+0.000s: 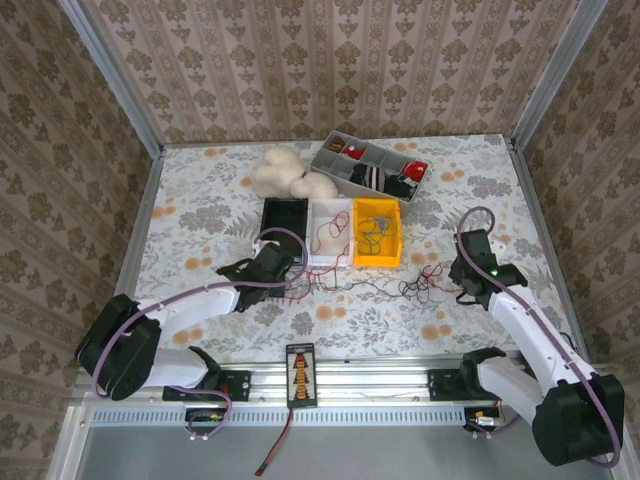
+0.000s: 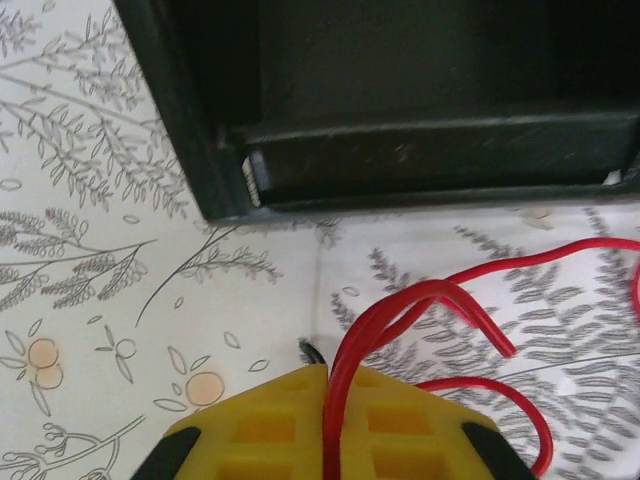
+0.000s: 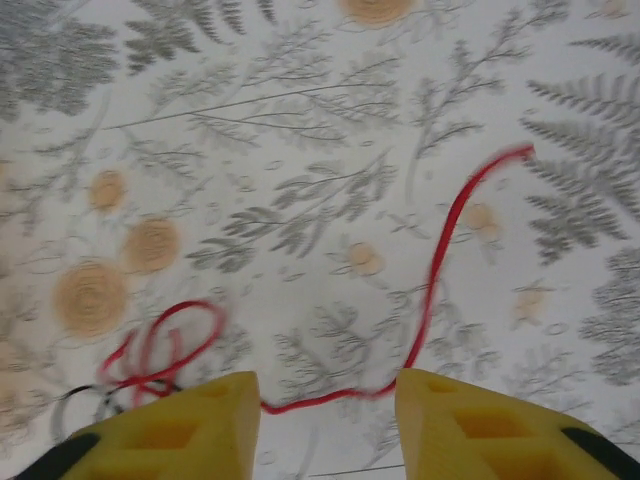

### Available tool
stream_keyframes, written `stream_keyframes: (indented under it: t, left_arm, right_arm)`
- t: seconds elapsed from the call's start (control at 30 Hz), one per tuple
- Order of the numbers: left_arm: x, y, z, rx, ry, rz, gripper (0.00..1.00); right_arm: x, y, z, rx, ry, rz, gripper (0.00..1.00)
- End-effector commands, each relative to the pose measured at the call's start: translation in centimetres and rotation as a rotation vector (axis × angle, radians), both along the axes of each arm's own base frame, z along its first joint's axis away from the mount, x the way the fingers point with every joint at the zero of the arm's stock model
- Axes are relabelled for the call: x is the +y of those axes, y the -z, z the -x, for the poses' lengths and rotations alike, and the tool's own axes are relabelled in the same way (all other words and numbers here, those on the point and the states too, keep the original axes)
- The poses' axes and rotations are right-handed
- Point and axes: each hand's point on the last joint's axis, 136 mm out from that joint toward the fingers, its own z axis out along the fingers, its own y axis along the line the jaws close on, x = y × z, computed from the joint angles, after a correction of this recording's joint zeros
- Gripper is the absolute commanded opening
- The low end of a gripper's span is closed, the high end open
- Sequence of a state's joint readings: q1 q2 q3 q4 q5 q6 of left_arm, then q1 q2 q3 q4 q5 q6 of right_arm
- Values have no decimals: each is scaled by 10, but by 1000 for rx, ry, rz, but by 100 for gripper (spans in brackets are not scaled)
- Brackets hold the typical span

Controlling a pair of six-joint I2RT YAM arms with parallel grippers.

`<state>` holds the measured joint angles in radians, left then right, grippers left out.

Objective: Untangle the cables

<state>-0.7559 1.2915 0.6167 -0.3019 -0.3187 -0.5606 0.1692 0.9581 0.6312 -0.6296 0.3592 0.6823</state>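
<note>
Yellow fingers (image 2: 250, 430) of the left hand (image 2: 328, 375) fill the bottom of the left wrist view. They are pressed together on a red wire (image 2: 440, 295) that runs down the seam between them. The wire then loops out over the patterned surface (image 2: 120, 250), just in front of the black bin (image 2: 400, 100).

In the right wrist view, the right hand (image 3: 328, 385) has its fingers (image 3: 180, 425) standing apart. The red wire (image 3: 440, 250) crosses the gap between them and curves away over the pattern. A small red tangle with a bit of black wire (image 3: 85, 392) lies beside one finger.

From above, the flowered surface (image 1: 200, 200) carries everything. A fluffy white lump (image 1: 290, 172) and a grey tray (image 1: 345, 168) with compartments lie at the far side. Nearer, three bins stand side by side: black bin (image 1: 285, 220), white bin (image 1: 330, 258) and yellow bin (image 1: 378, 258). The left hand (image 1: 290, 275) is just in front of the black bin, and the right hand (image 1: 462, 272) is well apart from it to the right. The cables (image 1: 370, 285) are strung thinly along the surface between the two hands, in front of the bins, and bunch up nearer the right hand. A thin wire also lies in the white bin, and another in the yellow bin.
</note>
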Motion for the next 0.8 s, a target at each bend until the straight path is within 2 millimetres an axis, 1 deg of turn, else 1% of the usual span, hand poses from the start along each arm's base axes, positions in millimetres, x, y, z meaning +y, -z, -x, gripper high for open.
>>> stream_keyframes:
  t: [0.0,0.07,0.1,0.17,0.2,0.27,0.3,0.33,0.43,0.53,0.6,0.63,0.73,0.77]
  left_arm:
    - [-7,-10,1,-32,43,30,29]
    - [-3,-13,1,-48,28,36,42]
    - [-2,-16,0,-61,15,43,51]
    - [3,-20,-1,-90,-11,51,59]
    - [6,-23,-2,-106,-30,54,61]
    - [10,-27,-3,-128,-50,62,63]
    - [10,-27,-3,-135,-47,71,63]
    - [9,-28,-3,-136,-41,79,63]
    - [2,-25,-2,-113,-4,98,62]
    - [-5,-18,2,-73,39,107,61]
    - [-5,-11,4,-40,44,104,61]
    - [-5,-8,5,-27,44,98,60]
    - [-2,-4,6,-11,39,82,58]
    - [-2,-4,6,-8,41,82,58]
  right_arm:
    - [14,-22,-14,-82,-55,36,51]
    - [23,-38,-21,-133,-90,68,53]
    - [31,-46,-24,-163,-116,73,54]
    - [52,-57,-30,-208,-186,66,54]
    - [69,-63,-37,-244,-242,40,54]
    - [112,-66,-45,-271,-413,-20,54]
    - [138,-67,-46,-276,-513,-58,54]
    - [166,-65,-47,-271,-620,-100,54]
    - [236,-56,-40,-208,-865,-194,54]
    - [289,-41,-30,-120,-1047,-253,54]
    - [313,-25,-26,-48,-1125,-263,54]
    - [322,-18,-26,-18,-1153,-259,54]
    - [337,1,-32,49,-1174,-249,54]
    - [341,5,-34,64,-1183,-251,54]
